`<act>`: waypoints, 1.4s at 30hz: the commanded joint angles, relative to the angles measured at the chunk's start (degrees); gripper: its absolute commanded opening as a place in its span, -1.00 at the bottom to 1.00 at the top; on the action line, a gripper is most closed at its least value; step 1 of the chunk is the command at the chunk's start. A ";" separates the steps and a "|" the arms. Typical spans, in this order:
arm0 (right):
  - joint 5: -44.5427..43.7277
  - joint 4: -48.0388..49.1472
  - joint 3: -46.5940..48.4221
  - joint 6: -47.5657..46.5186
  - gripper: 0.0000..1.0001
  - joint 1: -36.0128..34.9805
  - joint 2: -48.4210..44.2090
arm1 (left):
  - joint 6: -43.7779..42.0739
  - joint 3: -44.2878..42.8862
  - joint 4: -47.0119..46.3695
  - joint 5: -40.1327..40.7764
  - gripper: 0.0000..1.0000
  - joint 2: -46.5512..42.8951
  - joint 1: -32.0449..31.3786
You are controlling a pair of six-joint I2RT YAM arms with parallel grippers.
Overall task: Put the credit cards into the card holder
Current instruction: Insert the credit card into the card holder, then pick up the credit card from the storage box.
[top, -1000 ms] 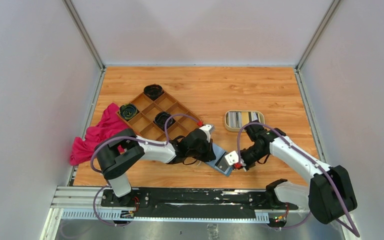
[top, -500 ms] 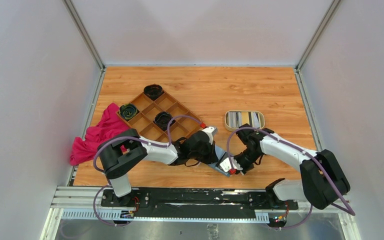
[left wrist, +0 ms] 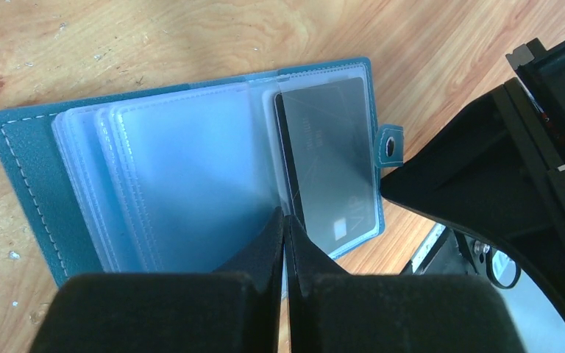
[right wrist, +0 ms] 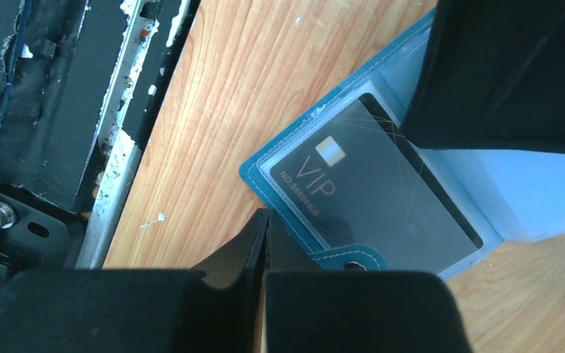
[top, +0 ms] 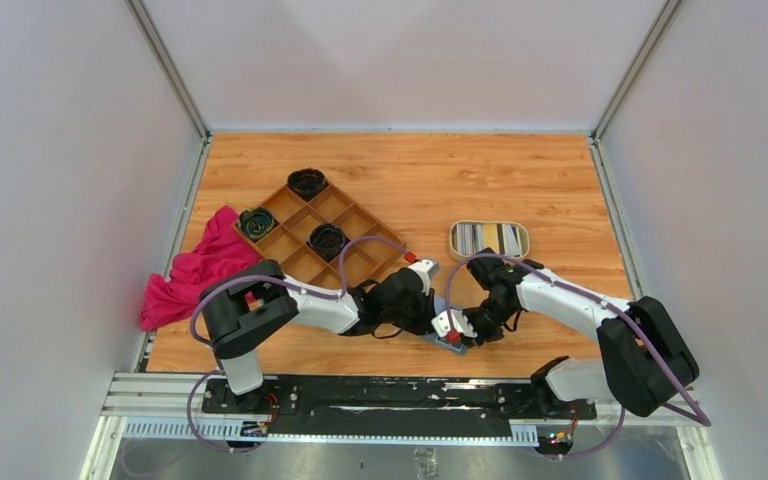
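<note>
The wooden table bears a compartment tray, red cloth, oval tray and card holder.

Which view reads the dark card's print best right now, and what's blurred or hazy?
Right wrist: the dark card is sharp, VIP legible, the right fingers a blurred black mass. Left wrist: print faint, the card holder's clear sleeves hazy. Top external: even light, card holder tiny, mostly hidden by the arms.

Crowding card holder, left claw, right claw
</note>
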State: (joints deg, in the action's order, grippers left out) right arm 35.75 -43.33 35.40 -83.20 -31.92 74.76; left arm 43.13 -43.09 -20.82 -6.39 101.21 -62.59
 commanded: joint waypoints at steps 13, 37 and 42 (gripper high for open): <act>-0.99 0.13 1.87 4.77 -0.93 4.11 -5.91 | 0.55 2.70 2.58 3.83 -0.79 -5.85 0.02; 4.88 -1.18 1.06 3.37 -0.98 -5.87 0.21 | -19.73 21.51 9.10 27.24 0.76 -53.61 1.67; -0.52 2.19 1.92 7.96 -1.00 -7.92 3.03 | -23.00 26.46 9.32 28.38 1.00 -63.14 1.99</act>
State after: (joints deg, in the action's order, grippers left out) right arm 40.75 -43.97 36.82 -79.88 -38.00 76.09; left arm 25.06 -19.86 -12.34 17.65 43.35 -60.99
